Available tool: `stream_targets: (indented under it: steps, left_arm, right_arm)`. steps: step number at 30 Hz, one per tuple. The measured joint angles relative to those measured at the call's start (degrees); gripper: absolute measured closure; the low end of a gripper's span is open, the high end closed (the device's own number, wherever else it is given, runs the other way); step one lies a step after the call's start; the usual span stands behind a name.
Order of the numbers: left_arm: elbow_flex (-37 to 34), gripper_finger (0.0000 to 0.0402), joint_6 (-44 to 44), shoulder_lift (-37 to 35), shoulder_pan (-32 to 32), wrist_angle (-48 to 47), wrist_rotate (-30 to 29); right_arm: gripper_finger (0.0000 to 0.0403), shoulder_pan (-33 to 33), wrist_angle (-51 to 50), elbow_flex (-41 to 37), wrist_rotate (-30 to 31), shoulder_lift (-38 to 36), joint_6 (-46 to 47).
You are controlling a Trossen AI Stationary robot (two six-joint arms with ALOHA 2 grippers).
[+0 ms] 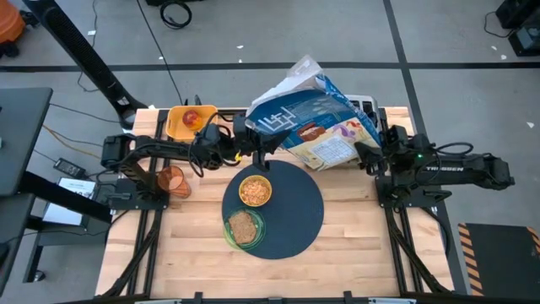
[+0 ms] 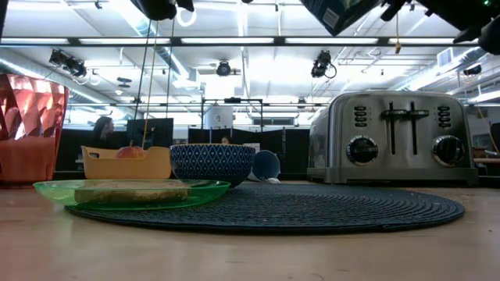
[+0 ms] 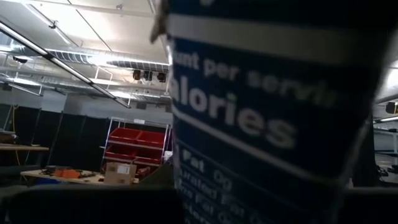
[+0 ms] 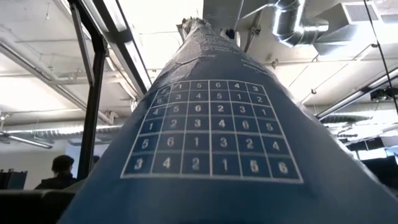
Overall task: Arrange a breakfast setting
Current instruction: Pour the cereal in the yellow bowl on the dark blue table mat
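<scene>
A blue cereal bag (image 1: 316, 118) hangs in the air over the far side of the round dark mat (image 1: 295, 219). My right gripper (image 1: 371, 156) is opening at its right end. My left gripper (image 1: 256, 145) is at the bag's left lower corner, and the bag fills its wrist view (image 3: 273, 124). On the mat rest a bowl with cereal (image 1: 255, 190) and a green plate with toast (image 1: 243, 228). An orange tumbler (image 1: 173, 181) stands left of the mat. A red apple (image 1: 192, 117) lies in the yellow tray (image 1: 179, 127). A blue cup (image 2: 266, 165) lies behind the bowl. The spoon is out of view. My right gripper is at the bag's right end (image 1: 364, 145), coming from the table's right side and slanting upward. The bag rises in front of the wrist camera (image 4: 211, 143), which hides the fingers. The bag is clear of the table, tilted, with its crumpled open top (image 1: 304, 67) toward the far edge.
A silver toaster (image 2: 394, 136) stands at the far right of the table, mostly under the bag in the high view. The tray sits at the far left. Bare wood lies along the near edge (image 1: 354, 270). A person sits in the room behind (image 2: 101, 129).
</scene>
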Motion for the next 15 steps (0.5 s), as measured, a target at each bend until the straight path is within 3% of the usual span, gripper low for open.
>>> stream_targets:
  steps: [10, 15]
  left_arm:
    - [0.0, 0.0313, -0.1, -1.5, 0.6, -1.7, 1.7]
    - [0.0, 0.0313, 0.4, -4.2, 0.6, -5.1, 2.1]
  right_arm:
    - [0.0017, 0.0, -9.2, 0.0, -1.1, -4.4, 0.2]
    - [0.0008, 0.0, -16.7, 0.0, -1.8, -8.1, -0.5]
